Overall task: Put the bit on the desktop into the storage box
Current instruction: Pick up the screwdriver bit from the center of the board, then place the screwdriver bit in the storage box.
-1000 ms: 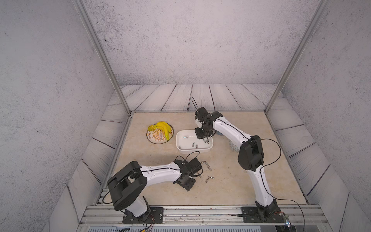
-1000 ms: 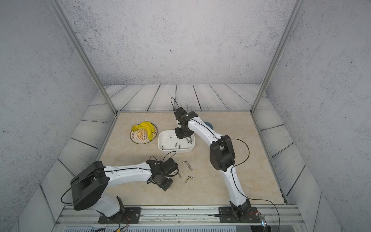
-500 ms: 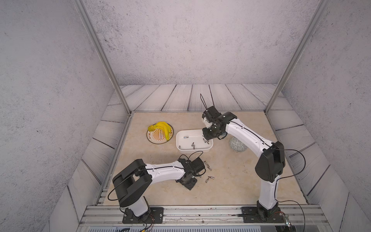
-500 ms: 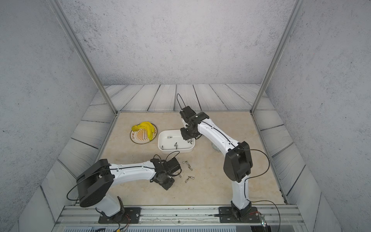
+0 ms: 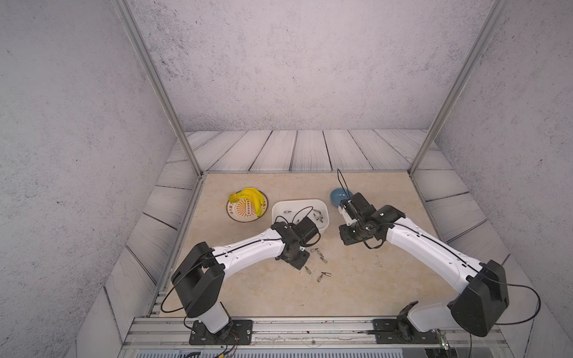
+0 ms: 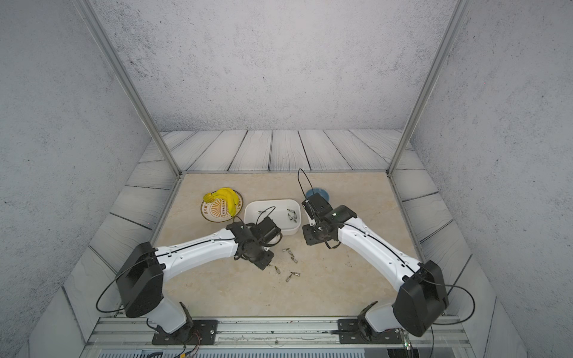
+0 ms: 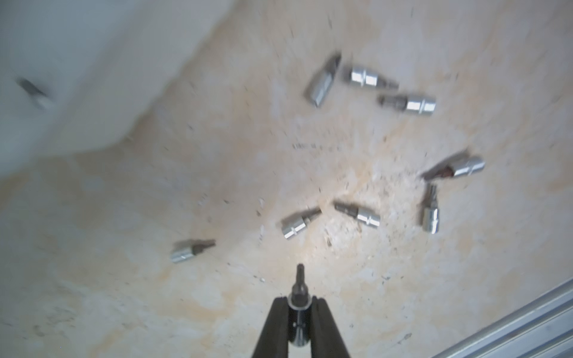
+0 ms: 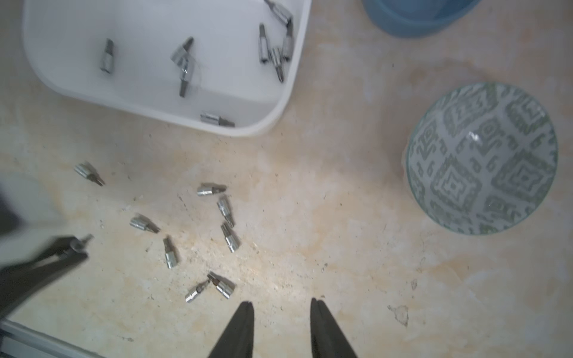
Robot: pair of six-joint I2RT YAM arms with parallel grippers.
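found left gripper (image 7: 299, 302) newly shut on a small silver metal bit (image 7: 299, 286) at the beige marble-patterned table (image 7: 124, 294), beside the white plastic storage box (image 8: 62, 46). found right gripper (image 8: 282, 305) part open, empty. judged ready for transfer.

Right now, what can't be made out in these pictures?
- Top views: the left gripper and its held bit, indistinct beneath its wrist.
- Top views: patterned bowl, fully behind the right arm; only the right wrist view shows it.
- Right wrist view: blue bowl, cut off by the frame edge.
- Left wrist view: storage box, blurred and cut off.
- Loose bits: tip shapes too small or blurred.
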